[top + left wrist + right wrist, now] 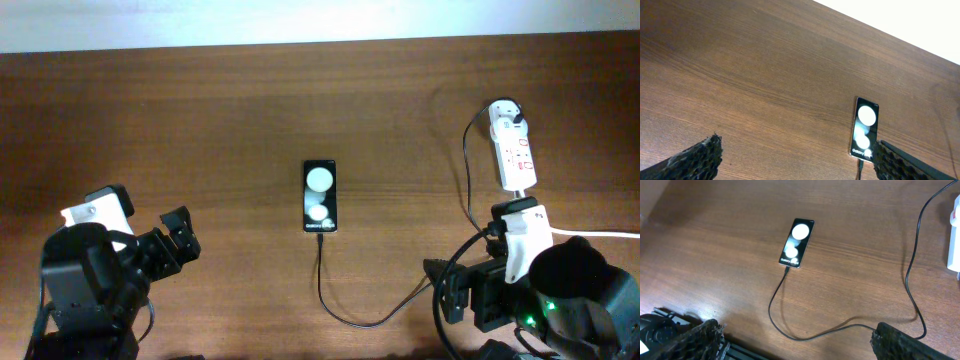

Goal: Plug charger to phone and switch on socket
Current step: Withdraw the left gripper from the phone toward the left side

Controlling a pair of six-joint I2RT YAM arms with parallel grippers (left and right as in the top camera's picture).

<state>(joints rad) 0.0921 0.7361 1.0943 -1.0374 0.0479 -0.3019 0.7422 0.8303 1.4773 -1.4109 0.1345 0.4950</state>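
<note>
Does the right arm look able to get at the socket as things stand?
Probably yes: the socket lies just beyond the right arm, nothing between; only the charger cable runs beside it.

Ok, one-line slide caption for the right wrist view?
Charger loops across the wooden table from the phone lower edge toward the socket at far right, right claw open below.

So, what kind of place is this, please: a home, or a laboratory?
Probably a robotics lab bench, though little of the room shows: a wooden table, a left arm and right arm at its near edge, and only a phone, charger and socket laid out.
</note>
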